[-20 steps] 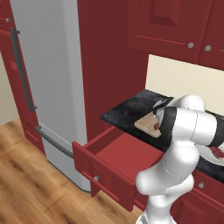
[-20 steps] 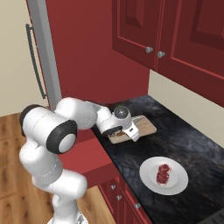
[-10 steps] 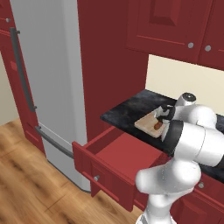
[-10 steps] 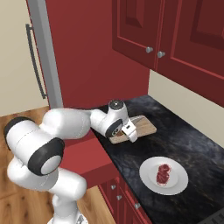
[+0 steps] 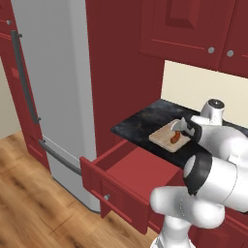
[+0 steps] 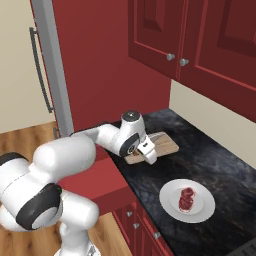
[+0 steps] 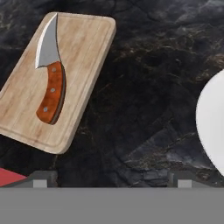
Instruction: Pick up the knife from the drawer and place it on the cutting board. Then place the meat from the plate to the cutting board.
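The knife (image 7: 50,83), with a silver blade and a reddish-brown handle, lies flat on the tan cutting board (image 7: 83,57). In the left base view the knife (image 5: 175,138) rests on the board (image 5: 162,135) at the counter's left end. My gripper (image 7: 111,181) hangs open and holds nothing, above bare black counter just beside the board, between it and the plate (image 7: 212,120). From the right base view the gripper (image 6: 150,156) covers part of the board (image 6: 169,145). The meat (image 6: 187,198) sits on the white plate (image 6: 172,200). The drawer (image 5: 114,191) stands pulled out, its red floor bare.
The black stone counter (image 6: 215,160) runs on to the right past the plate. Red wall cabinets (image 6: 200,40) hang above it. A tall grey fridge (image 5: 53,87) stands left of the open drawer, which juts out over the wooden floor (image 5: 29,213).
My hand has slid off the cutting board toward the plate, still open. The arm's elbow has swung round with it. The knife stays on the board.
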{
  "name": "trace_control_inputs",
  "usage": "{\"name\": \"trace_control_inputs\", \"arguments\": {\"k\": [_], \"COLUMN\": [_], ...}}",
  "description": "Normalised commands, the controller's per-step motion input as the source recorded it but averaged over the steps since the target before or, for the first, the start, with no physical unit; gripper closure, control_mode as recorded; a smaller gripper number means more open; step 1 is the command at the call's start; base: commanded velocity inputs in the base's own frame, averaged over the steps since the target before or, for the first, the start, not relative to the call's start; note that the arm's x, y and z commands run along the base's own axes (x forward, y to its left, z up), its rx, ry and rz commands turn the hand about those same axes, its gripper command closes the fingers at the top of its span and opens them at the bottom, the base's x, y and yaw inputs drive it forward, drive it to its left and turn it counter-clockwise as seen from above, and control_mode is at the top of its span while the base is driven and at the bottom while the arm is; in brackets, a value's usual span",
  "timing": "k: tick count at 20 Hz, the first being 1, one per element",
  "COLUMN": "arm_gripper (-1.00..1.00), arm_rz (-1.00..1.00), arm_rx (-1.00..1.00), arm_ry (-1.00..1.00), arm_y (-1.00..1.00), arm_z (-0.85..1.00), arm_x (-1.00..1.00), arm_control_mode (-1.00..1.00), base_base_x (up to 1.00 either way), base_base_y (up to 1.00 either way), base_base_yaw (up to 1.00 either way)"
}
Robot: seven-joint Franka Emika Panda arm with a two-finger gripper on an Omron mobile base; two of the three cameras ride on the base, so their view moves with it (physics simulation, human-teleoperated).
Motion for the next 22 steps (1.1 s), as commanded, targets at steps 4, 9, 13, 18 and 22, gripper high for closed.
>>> {"name": "trace_control_inputs", "arguments": {"k": [4, 9, 13, 18, 22], "arm_gripper": [-1.00, -1.00, -1.00, -1.00, -1.00], "arm_rz": [0.00, 0.04, 0.10, 0.11, 0.10], "arm_rx": [0.00, 0.00, -0.01, -0.01, 0.00], "arm_ry": [0.01, 0.04, 0.02, 0.08, 0.08], "arm_y": [-0.06, -0.07, -0.03, -0.08, -0.24], "arm_z": [0.00, 0.00, 0.01, 0.09, 0.00], "arm_x": [-0.48, -0.27, -0.13, -0.14, -0.17], "arm_control_mode": [-1.00, -1.00, -1.00, -1.00, -1.00], "base_base_x": [0.00, 0.00, 0.00, 0.00, 0.00], "base_base_y": [0.00, 0.00, 0.00, 0.00, 0.00], "base_base_yaw": [0.00, 0.00, 0.00, 0.00, 0.00]}}
